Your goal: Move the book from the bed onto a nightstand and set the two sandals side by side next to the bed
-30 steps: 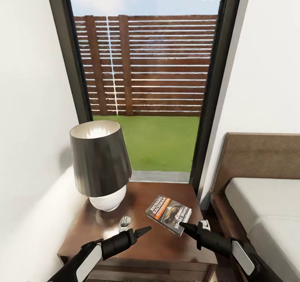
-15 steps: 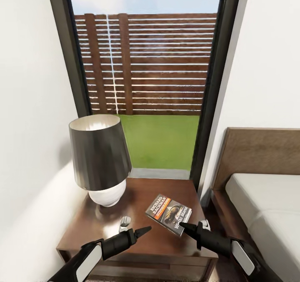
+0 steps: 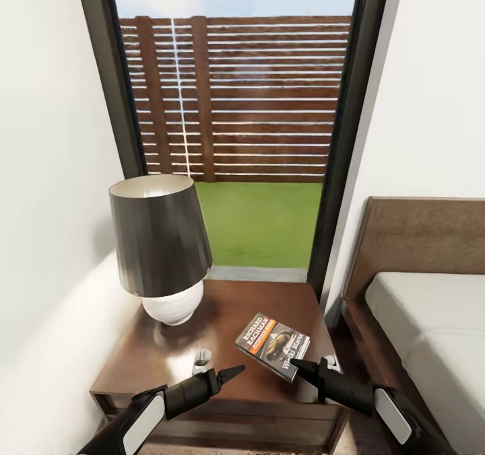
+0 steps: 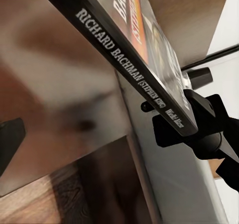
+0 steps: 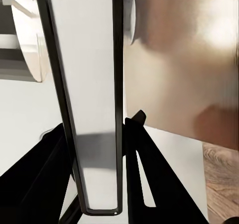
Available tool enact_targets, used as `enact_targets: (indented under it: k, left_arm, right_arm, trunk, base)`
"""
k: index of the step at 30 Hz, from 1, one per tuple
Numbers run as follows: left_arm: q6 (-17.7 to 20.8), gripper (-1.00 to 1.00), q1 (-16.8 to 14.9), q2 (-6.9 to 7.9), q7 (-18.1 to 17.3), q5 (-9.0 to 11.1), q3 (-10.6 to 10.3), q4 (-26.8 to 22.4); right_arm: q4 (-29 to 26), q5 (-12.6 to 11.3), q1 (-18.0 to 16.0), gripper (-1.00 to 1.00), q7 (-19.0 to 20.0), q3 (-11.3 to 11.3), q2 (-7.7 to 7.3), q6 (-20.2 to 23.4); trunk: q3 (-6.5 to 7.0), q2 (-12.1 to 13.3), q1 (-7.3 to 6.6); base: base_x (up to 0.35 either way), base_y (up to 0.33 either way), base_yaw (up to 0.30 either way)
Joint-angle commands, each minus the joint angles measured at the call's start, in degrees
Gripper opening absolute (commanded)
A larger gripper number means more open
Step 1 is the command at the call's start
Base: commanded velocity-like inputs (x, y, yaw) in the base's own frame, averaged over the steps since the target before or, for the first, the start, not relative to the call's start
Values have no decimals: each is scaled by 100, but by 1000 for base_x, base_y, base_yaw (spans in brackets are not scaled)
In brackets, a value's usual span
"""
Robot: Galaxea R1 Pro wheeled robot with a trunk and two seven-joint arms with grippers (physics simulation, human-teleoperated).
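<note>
The book (image 3: 273, 346), a dark paperback with an orange "Richard Bachman" band, hangs slightly tilted just over the glossy top of the nightstand (image 3: 168, 367). My right gripper (image 3: 296, 365) is shut on its near corner. In the right wrist view the book's edge (image 5: 92, 109) sits between the two fingers of that gripper (image 5: 97, 127). My left gripper (image 3: 236, 371) hovers open over the nightstand's front, a little left of the book. The left wrist view looks at the book's spine (image 4: 124, 69). The bed (image 3: 431, 307) lies to the right. The two sandals are out of view.
A lamp (image 3: 162, 239) with a dark shade and a white base stands on the nightstand's back left. Behind it is a tall dark-framed window (image 3: 236, 105). A white wall runs close along the left. The bed's brown headboard (image 3: 424, 233) is at the right.
The whole picture has slid a little, so the camera moved. Both grippers and the book keep their places in the picture, and the right gripper stays shut on the book.
</note>
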Motion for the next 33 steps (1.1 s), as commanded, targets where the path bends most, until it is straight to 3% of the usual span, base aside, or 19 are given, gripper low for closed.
enact_targets:
  k: [1, 24, 33]
  left_arm:
    - [49, 100, -4, 6, 1, 61, -23, -3]
    - [48, 100, -4, 6, -7, 61, -23, -2]
    - [49, 100, -4, 6, -7, 61, -23, -5]
  right_arm:
    - [1, -16, -3, -100, 17, -1, -1, 29]
    - [1, -16, -3, -100, 17, -1, -1, 29]
    - [2, -16, -3, -100, 17, -1, -1, 29]
  trunk:
    - [-28, -4, 1]
    - [-50, -5, 4]
    - [-50, -5, 4]
  base:
    - [0, 0, 0]
    - [55, 0, 0]
    - [261, 0, 0]
